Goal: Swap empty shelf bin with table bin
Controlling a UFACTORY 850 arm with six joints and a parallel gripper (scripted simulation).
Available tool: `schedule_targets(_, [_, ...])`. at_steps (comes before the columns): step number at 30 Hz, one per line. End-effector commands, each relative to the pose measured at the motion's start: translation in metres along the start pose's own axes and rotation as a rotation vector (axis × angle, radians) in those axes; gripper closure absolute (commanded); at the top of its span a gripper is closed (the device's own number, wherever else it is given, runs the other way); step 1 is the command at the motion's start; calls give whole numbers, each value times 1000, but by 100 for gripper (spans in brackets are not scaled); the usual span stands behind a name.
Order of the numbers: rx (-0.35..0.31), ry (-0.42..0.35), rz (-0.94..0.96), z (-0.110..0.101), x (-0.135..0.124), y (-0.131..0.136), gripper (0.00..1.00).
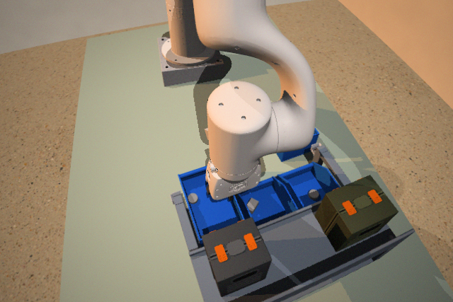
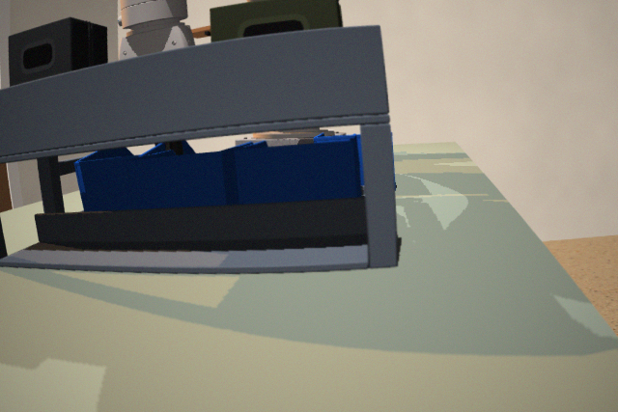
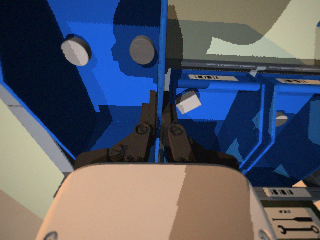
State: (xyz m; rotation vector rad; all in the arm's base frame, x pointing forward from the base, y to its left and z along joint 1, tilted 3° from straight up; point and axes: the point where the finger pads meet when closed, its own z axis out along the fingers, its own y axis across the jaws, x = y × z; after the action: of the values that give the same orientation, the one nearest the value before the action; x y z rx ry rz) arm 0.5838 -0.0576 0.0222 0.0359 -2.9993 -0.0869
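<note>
My gripper [image 1: 231,199] [image 2: 174,147] [image 3: 158,101] points down and is shut on one side wall of the left blue bin. That bin [image 1: 214,214] [image 2: 114,188] [image 3: 102,85] is at the shelf's left place, its rear by the board and its front reaching out past the front lip [image 3: 220,66]. Two round parts [image 3: 76,51] [image 3: 142,50] lie in it in the wrist view. Whether its base touches the shelf floor or lip is hidden. The empty blue bin [image 1: 292,153] stands on the table in front of the shelf near its right end, partly hidden by the arm.
A middle bin [image 1: 268,201] [image 3: 225,107] and a right bin [image 1: 301,182] stand close beside the held one, each with parts. On the shelf's upper board [image 1: 292,230] [image 2: 249,88] stand a dark case [image 1: 238,265] [image 2: 44,56] and an olive case [image 1: 360,218] [image 2: 274,13].
</note>
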Motion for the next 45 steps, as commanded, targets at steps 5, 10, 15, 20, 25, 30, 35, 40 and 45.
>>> schedule_targets(5, [0, -4, 0, -1, -2, 0, 100])
schedule_targets(10, [0, -6, 0, -1, -4, 0, 100])
schedule_targets(15, [0, -9, 0, -1, -6, 0, 100])
schedule_targets(20, [0, -12, 0, -1, -8, 0, 100])
schedule_targets(25, [0, -16, 0, -2, -11, 0, 100])
schedule_targets(30, [0, -20, 0, -2, -14, 0, 100])
schedule_targets(35, [0, -24, 0, -2, -16, 0, 100])
schedule_targets(40, [0, -25, 0, -2, -18, 0, 100])
schedule_targets(45, [0, -27, 0, -2, -19, 0, 100])
